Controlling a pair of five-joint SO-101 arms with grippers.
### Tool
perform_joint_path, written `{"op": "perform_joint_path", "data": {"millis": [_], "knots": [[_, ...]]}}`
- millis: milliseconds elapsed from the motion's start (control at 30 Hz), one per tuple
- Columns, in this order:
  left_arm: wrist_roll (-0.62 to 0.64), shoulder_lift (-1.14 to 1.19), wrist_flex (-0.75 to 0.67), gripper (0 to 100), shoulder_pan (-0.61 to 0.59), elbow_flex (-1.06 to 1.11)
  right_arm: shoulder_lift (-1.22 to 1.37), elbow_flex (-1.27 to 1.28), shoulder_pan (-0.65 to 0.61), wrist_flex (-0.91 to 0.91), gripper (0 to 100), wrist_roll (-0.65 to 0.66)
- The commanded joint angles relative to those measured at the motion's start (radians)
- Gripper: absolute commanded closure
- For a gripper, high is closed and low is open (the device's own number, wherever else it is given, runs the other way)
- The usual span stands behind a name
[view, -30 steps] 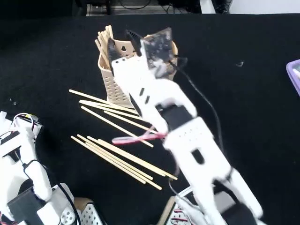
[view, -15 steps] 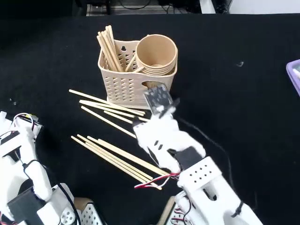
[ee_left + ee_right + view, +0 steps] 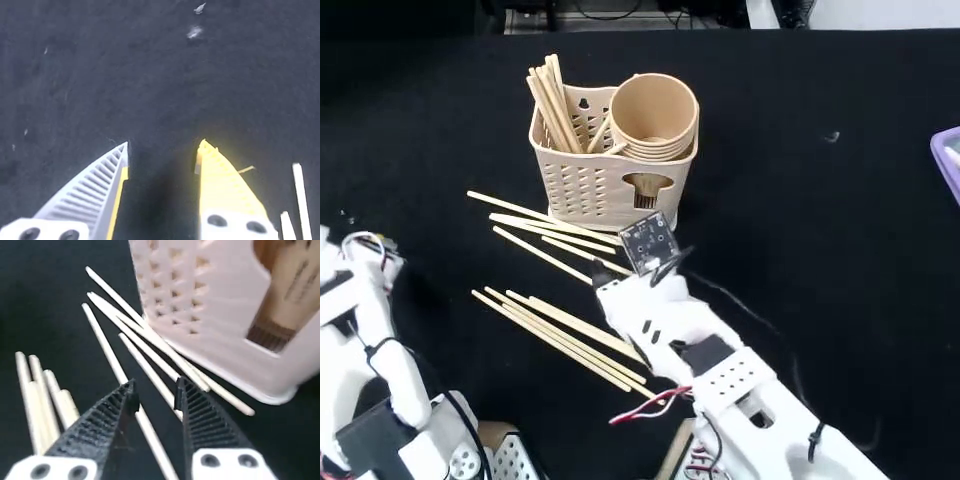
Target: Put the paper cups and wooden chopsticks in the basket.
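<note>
1. My right gripper [image 3: 155, 388] has its two fingers apart, clamped on nothing. It hangs low over the loose wooden chopsticks [image 3: 112, 355] lying on the black table [image 3: 840, 250].
2. One thin stick runs lengthwise through the gap between my right fingertips. Another lies just beside it, on the basket side. I cannot tell whether my tips touch the table.
3. The basket [image 3: 585, 180] stands just beyond those fingertips. The paper cups [image 3: 653, 115] sit stacked inside it, next to a sheaf of upright chopsticks [image 3: 550, 90].
4. A further cluster of sticks [image 3: 42, 395] lies outside my other right finger, away from the basket.
5. My left gripper [image 3: 164, 146] also has its fingers apart and empty, over bare table.
6. I judge the cups done and a chopstick pickup in hand. Next calls for lowering, closing on one stick near its middle, then lifting and tipping it into the basket.
</note>
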Motion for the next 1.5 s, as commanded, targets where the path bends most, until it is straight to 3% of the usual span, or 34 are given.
{"op": "perform_joint_path", "data": {"millis": [0,167,567,767,867,1067,1467], "knots": [[-0.173,0.037,0.189,78,0.107,-0.257,0.004,-0.002,0.138,-0.025,87.7,0.0],[-0.242,0.222,0.321,78,0.245,-0.521,0.002,-0.01,0.292,-0.025,87.7,-0.006],[-0.247,0.747,0.331,78,0.481,-1.106,0.005,-0.019,0.304,-0.025,87.7,-0.002],[-0.252,0.902,0.519,78,0.49,-1.242,0.004,-0.022,0.304,-0.025,87.7,0.0],[-0.351,0.942,0.658,78,0.489,-1.305,0.004,-0.022,0.301,-0.025,87.7,0.0],[-0.612,1.013,0.795,78,0.479,-1.33,0.004,-0.019,0.299,-0.025,87.7,0.0],[-0.904,0.93,1.079,78,0.467,-1.322,0.004,-0.018,0.302,-0.025,87.7,0.0]]}}
